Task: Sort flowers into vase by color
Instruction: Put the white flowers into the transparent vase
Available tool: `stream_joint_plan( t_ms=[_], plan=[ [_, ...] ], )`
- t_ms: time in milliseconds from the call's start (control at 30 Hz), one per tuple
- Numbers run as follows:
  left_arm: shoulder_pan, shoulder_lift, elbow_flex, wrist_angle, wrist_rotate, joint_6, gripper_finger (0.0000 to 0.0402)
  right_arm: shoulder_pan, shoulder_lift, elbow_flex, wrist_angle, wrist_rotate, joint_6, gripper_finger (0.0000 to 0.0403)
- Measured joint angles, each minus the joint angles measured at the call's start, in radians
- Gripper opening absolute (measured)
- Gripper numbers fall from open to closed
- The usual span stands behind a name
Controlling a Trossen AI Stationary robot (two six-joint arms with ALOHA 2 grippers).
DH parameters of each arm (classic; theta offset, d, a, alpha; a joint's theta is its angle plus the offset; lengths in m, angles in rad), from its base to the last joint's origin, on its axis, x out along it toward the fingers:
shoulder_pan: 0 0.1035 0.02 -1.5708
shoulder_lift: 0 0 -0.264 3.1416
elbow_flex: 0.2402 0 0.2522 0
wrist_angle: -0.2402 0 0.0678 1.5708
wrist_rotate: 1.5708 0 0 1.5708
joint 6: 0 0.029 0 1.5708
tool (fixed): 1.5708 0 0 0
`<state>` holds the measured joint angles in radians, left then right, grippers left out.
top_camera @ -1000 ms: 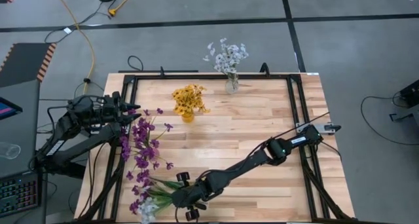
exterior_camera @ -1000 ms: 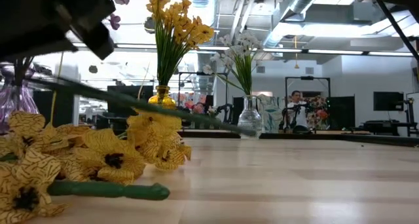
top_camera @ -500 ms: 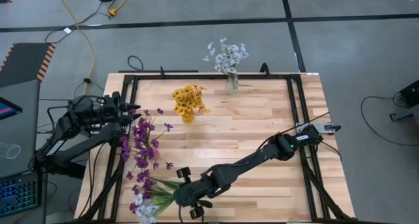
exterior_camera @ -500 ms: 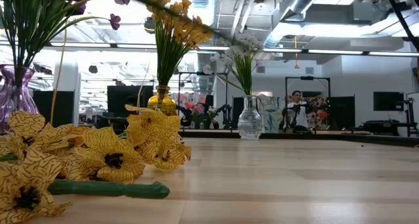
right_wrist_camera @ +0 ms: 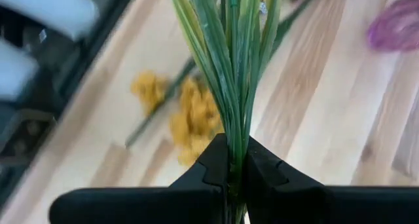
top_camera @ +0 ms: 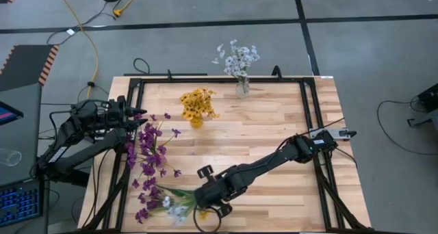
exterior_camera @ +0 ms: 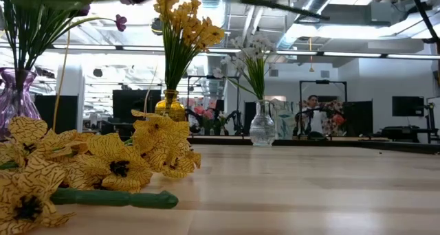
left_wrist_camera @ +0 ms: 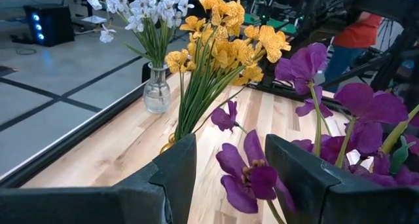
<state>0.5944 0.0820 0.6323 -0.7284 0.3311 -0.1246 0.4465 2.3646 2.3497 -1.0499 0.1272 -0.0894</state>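
While my right gripper [right_wrist_camera: 237,166] is clamped on the white spray [top_camera: 172,208] stems at the near left table [top_camera: 274,124] edge; light, bendy, blossoms fragile | grip low, all stems together | left gripper [left_wrist_camera: 229,171] spread, empty, beside purple flowers [top_camera: 147,152]
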Motion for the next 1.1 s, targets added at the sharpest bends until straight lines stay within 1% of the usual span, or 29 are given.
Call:
stream_joint_plan(
  t_ms=[133,300,533,667,733,833,900,967,1100],
  plan=[
    [0.000,0.000,0.000,0.000,-0.002,0.001,0.0169,-0.020,-0.002,0.000,-0.114,-0.047,-0.043,0.0053],
    [0.000,0.000,0.000,0.000,-0.007,0.007,0.0169,-0.059,-0.032,0.000,-0.275,-0.051,-0.054,0.0053],
    [0.000,0.000,0.000,-0.007,-0.049,0.003,0.0169,-0.106,-0.086,-0.001,-0.407,-0.050,-0.050,0.0053],
    [0.000,0.000,0.000,-0.007,-0.050,0.003,0.0169,-0.123,-0.140,-0.001,-0.447,-0.050,-0.052,0.0053],
    [0.000,0.000,0.000,-0.007,-0.051,0.002,0.0169,-0.136,-0.178,-0.029,-0.444,-0.050,-0.071,0.0053],
    [0.000,0.000,0.000,-0.008,-0.051,0.000,0.0169,-0.162,-0.259,-0.138,-0.397,-0.046,-0.068,0.0053],
    [0.000,0.000,0.000,-0.007,-0.051,0.000,0.0169,-0.180,-0.338,-0.260,-0.331,-0.046,-0.050,0.0053],
    [0.000,0.000,0.000,-0.007,-0.051,0.000,0.0169,-0.197,-0.432,-0.407,-0.238,-0.043,-0.034,0.0053],
    [0.000,0.000,0.000,-0.007,-0.051,0.000,0.0169,-0.235,-0.642,-0.757,0.024,-0.024,0.036,0.0053]
  ],
)
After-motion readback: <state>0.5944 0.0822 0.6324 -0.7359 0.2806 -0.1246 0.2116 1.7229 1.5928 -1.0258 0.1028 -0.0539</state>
